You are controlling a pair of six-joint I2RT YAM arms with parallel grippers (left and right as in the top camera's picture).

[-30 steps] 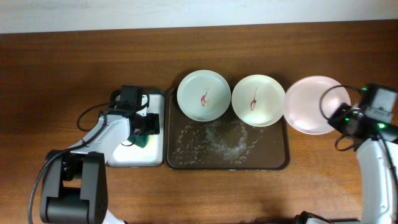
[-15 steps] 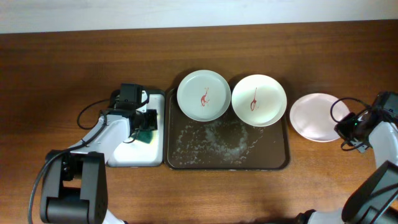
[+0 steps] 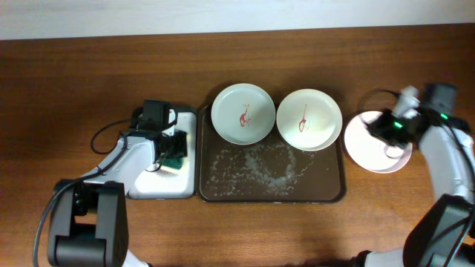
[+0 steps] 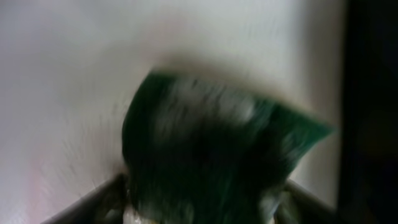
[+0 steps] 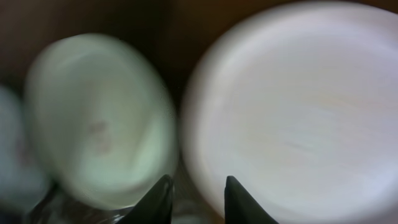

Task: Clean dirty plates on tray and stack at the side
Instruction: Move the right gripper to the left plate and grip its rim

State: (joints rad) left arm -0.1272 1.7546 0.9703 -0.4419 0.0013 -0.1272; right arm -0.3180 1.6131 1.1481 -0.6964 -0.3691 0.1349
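My right gripper (image 5: 198, 190), fingers apart, hovers over the clean white plate (image 3: 366, 154); my left gripper (image 3: 175, 153) is open around the green sponge (image 4: 211, 143).

table (image 3: 74, 89): wood, warm brown with the grain showing, smooth with a soft satin sheen
big tray (image 3: 330, 189): dark brown, plastic by the look of it, smooth; wet and foamy in the middle, so the shine is patchy
mint plate (image 3: 256, 104): glossy and smooth; can't tell if it's ceramic or plastic
white plate on the tray (image 3: 320, 111): same glossy finish
white plate on the right (image 3: 364, 148): glossy too, with a faint pinkish sheen
small tray (image 3: 159, 185): smooth white inside, black rim, plastic-ish
sponge (image 4: 211, 155): green, rough scrubby fibre, matt (pretty blurry though)
left arm (image 3: 126, 159): smooth white shell, matt black parts
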